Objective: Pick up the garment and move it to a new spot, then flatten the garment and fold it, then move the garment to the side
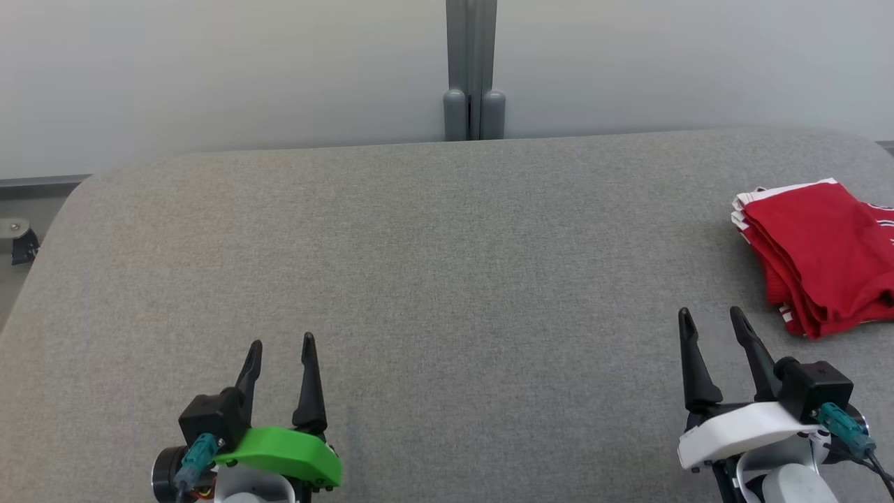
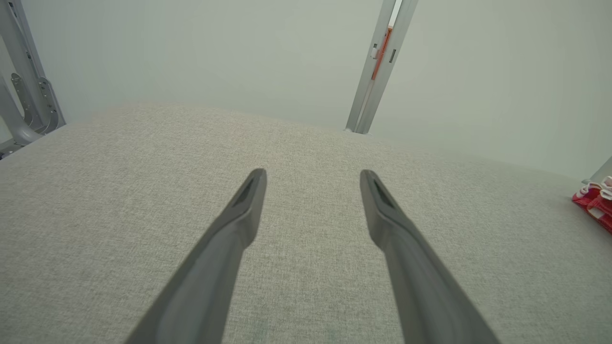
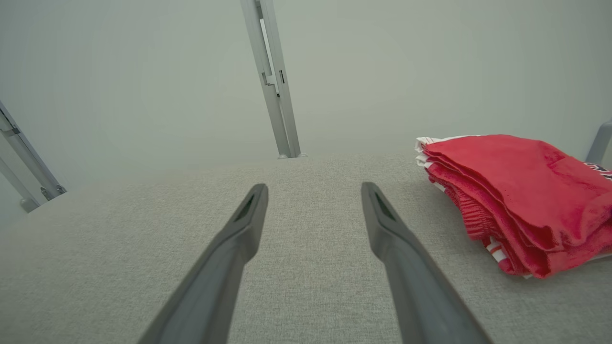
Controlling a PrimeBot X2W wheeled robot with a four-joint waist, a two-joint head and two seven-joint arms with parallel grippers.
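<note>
A red garment [image 1: 821, 255] with white trim lies folded in a stack at the far right of the grey table [image 1: 433, 279]; it also sits right of my right fingers in the right wrist view [image 3: 516, 200], and its corner peeks in at the left wrist view's right edge [image 2: 595, 200]. My right gripper [image 1: 711, 323] stands open near the table's front right, a short way in front and left of the garment, holding nothing. At the front left my left gripper [image 1: 281, 344] is open too, with bare fabric between its fingers [image 2: 248, 200].
A grey upright post [image 1: 473, 70] rises behind the table's far edge against a pale wall. The table's left corner is rounded, with a bracket [image 1: 21, 244] on the metal frame beyond it. More metal frame [image 2: 28, 95] stands at the left.
</note>
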